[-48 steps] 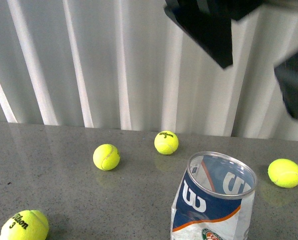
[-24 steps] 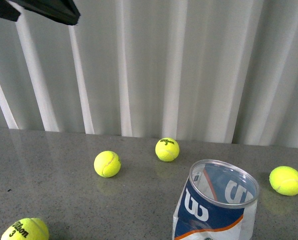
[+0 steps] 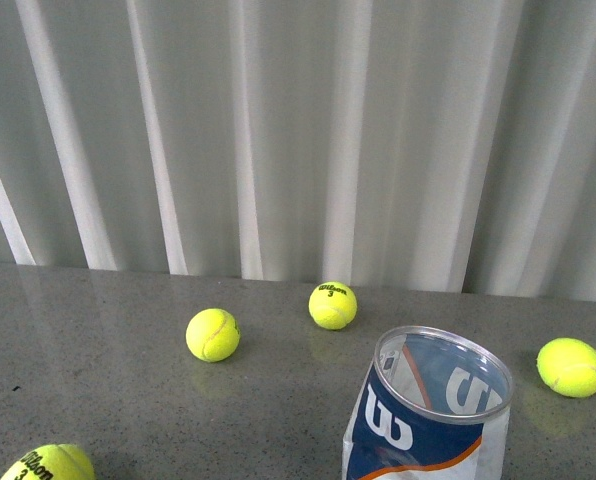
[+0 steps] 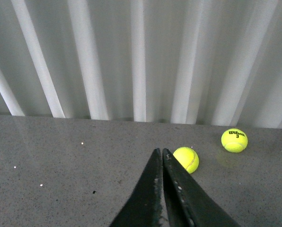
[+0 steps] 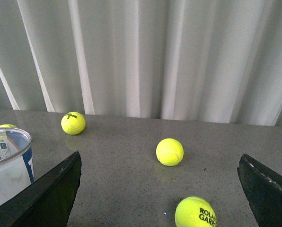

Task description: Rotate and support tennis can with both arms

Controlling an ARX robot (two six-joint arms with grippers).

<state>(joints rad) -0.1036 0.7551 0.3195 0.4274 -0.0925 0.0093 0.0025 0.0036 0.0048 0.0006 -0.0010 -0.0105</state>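
Black left claw (image 4: 161, 153) closed, empty

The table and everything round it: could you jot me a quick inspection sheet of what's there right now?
Surface: grey speckled table, glossy, no spills seen.
Job's things: tennis can stands upright, open at the top, no lid seen.
Clutter: loose yellow tennis balls; four in the front view, the nearest cut by the picture's edge.
Grippers: left end effector shut, holding nothing; right end effector wide open, empty. Neither touches the can.
Cables: nothing seen.
Surroundings: white pleated curtain behind the table.
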